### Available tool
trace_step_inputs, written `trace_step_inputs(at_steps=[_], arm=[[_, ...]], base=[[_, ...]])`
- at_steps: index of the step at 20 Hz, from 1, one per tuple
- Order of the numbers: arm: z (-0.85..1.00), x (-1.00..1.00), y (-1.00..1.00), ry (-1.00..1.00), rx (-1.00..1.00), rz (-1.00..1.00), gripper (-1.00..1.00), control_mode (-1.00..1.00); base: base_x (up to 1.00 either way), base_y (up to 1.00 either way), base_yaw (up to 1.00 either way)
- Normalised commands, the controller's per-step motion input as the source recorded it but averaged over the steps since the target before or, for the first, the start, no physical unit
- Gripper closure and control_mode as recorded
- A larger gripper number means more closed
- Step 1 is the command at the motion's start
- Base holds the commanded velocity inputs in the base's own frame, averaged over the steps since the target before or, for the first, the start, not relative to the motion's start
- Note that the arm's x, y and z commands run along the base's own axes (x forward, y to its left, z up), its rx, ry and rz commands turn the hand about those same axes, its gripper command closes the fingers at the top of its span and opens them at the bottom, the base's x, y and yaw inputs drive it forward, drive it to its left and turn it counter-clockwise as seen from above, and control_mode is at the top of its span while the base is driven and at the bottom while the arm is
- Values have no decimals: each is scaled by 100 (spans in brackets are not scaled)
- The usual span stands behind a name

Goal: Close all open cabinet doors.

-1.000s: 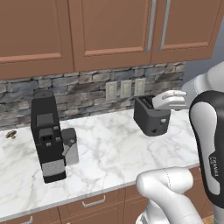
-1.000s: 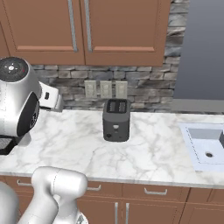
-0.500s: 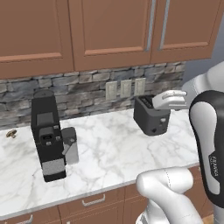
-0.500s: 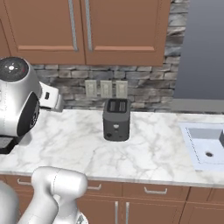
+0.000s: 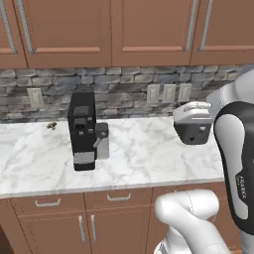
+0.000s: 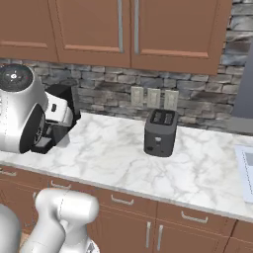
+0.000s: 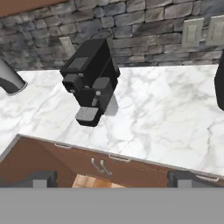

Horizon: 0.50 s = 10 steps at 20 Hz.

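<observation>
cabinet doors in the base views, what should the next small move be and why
Probably drive the base a little along the counter to look for an open door. The upper cabinet doors above the coffee machine and toaster all seem to sit flush, as do the lower doors, so nothing here seems to need pushing. The fingers stand open, holding nothing.

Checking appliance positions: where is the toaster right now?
The toaster stands on the marble counter against the stone wall, below the outlets, right of the coffee machine.
</observation>
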Motion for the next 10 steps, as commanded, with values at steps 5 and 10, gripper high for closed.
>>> trace_step_inputs(at_steps=[5,10], arm=[[0,0,0,0,0,0,-100,100],[0,0,0,0,0,0,-100,100]], base=[[-23,18,46],[-4,25,65]])
